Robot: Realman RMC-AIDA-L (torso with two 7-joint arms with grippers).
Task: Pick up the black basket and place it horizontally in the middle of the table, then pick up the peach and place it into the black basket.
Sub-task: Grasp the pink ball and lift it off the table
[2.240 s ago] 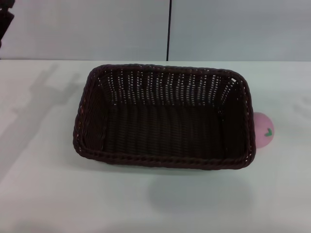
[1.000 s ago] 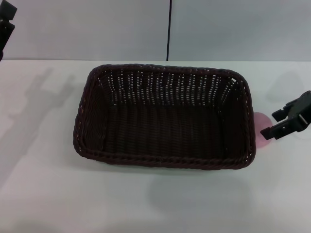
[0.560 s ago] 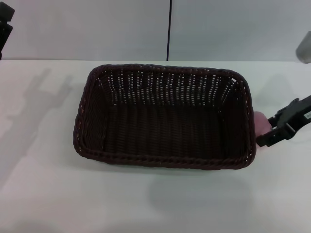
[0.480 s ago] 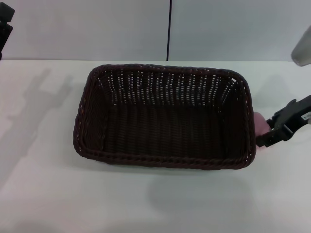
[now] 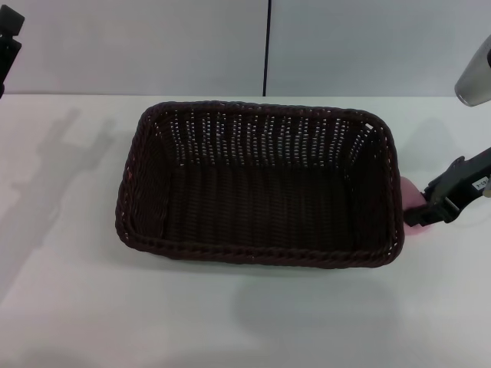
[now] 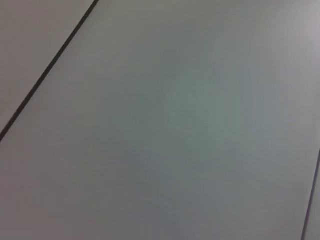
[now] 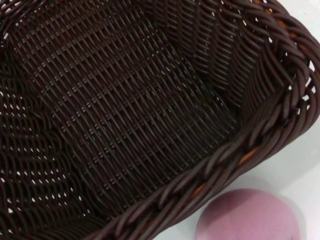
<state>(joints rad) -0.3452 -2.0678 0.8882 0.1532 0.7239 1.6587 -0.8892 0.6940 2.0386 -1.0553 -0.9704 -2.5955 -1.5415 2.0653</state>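
The black basket (image 5: 259,256) lies lengthwise across the middle of the white table (image 5: 77,299), open side up and empty. The pink peach (image 5: 410,196) rests on the table right against the basket's right end, mostly hidden by my right gripper (image 5: 426,203). That gripper is low over the peach with its fingers apart, the near finger (image 5: 418,215) in front of the peach. In the right wrist view the inside of the basket fills most of the picture and the peach (image 7: 250,217) lies just outside it. My left gripper (image 5: 9,34) is parked high at the far left.
A grey wall with a dark vertical seam (image 5: 266,46) stands behind the table's far edge. A silver part of my right arm (image 5: 472,77) shows at the upper right. The left wrist view shows only plain grey panels.
My right gripper came in from the right, dropped down over the peach and shifted slightly nearer the basket's end. The peach and basket have not moved. The left arm has sunk slightly.
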